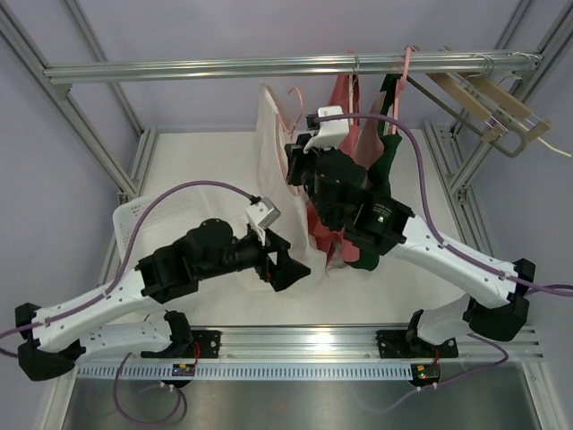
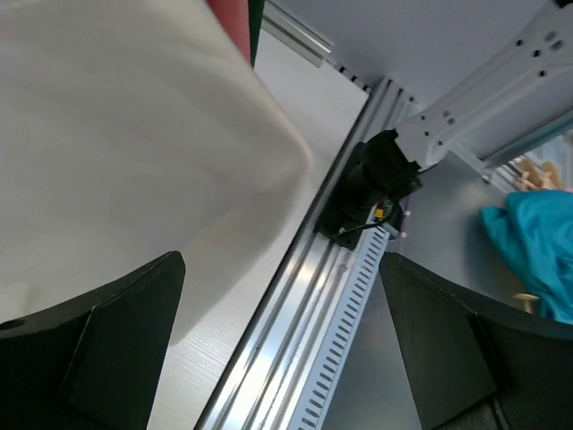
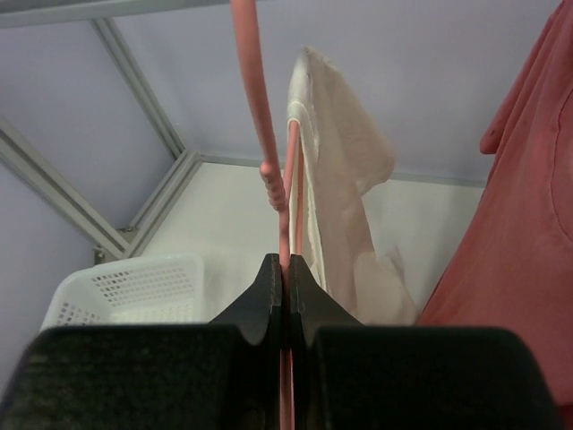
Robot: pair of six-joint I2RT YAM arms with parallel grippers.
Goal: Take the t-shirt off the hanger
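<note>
Hidden or unclear: in the top view the right gripper's tips are buried behind its own wrist and the hanging clothes. In the left wrist view the cream t-shirt point(image 2: 134, 125) is a blurred mass filling the upper left. Can't tell if it touches the left finger.

Right gripper point(image 3: 284, 270): jaws pinched together on the thin rod of the pink hanger point(image 3: 266, 125). The cream t-shirt point(image 3: 338, 179) hangs on that hanger, just beyond the fingertips.

Left gripper point(image 2: 282, 269): jaws spread wide, nothing between them, low by the shirt's hem point(image 1: 288, 267).

A red shirt point(image 3: 528, 224) and a dark green shirt point(image 1: 387, 125) hang beside the cream one on the aluminium crossbar point(image 1: 224, 68). Wooden hangers point(image 1: 488, 107) sit far right on the bar.

White table point(image 1: 224, 170), white basket point(image 3: 134, 287) at its left edge, teal cloth point(image 2: 537, 251) cut off at the frame edge, pale walls.
</note>
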